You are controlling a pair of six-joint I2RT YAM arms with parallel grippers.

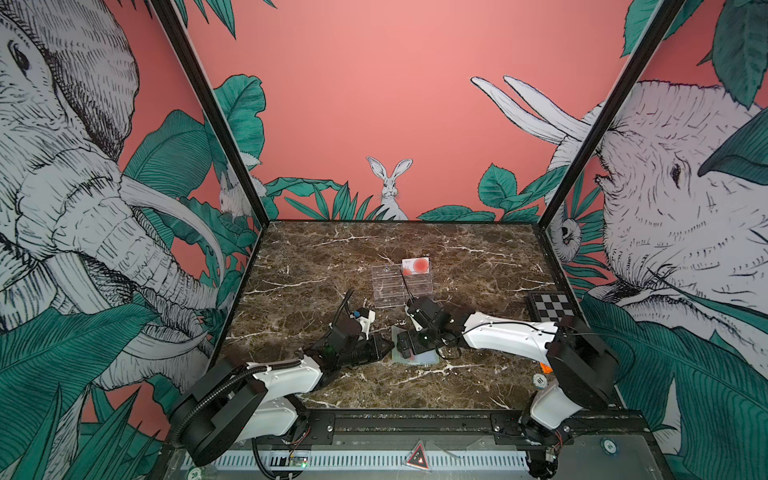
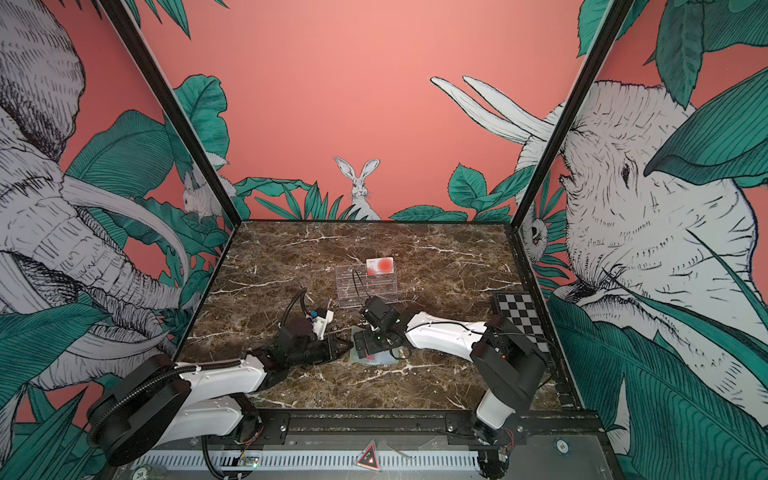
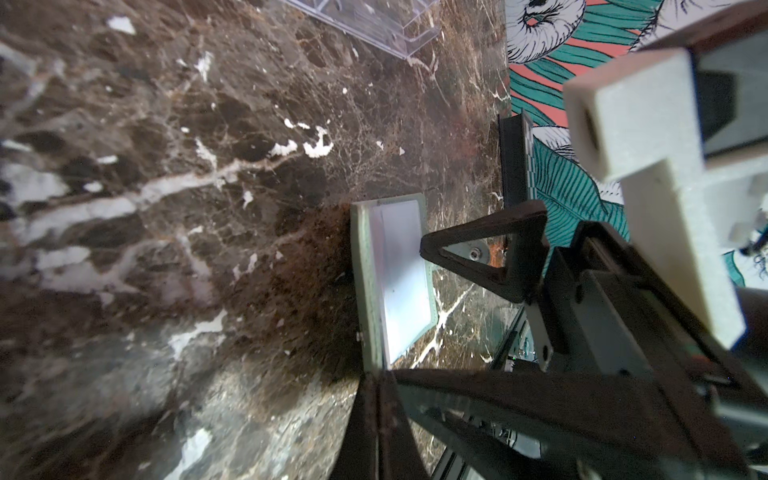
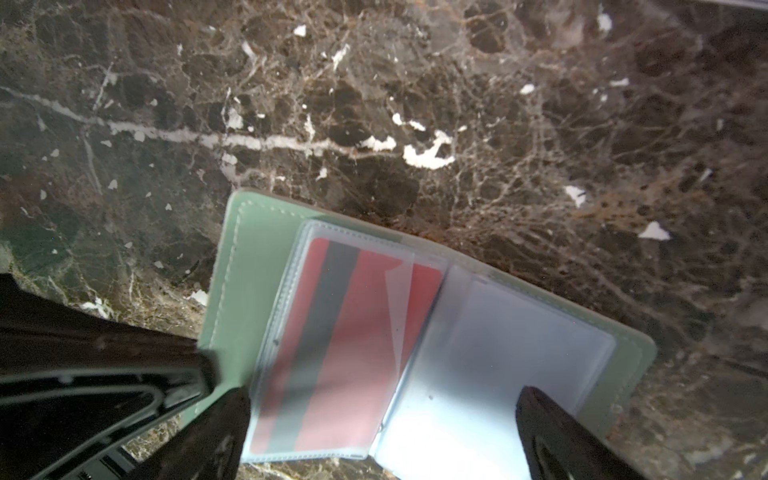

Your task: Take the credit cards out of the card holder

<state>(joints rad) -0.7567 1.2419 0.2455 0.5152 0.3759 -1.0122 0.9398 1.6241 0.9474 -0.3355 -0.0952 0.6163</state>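
The card holder lies open on the brown marble surface, directly under the right fingers. Those fingers are spread wide and hang over it, gripping nothing. In the right wrist view one tip sits over the empty clear sleeve, the other beside the sleeve that holds a credit card, red face up with its dark stripe showing. That card lies inside its sleeve and touches neither finger. The left fingers are pressed together and pinch the outer edge of the holder's green cover, on the red card's side. Beyond both pairs of fingers, well apart from them, a clear stand carries a second credit card, white with red-orange circles, upright at its back. A checkered board lies off to the outer side of the right fingers, near the wall
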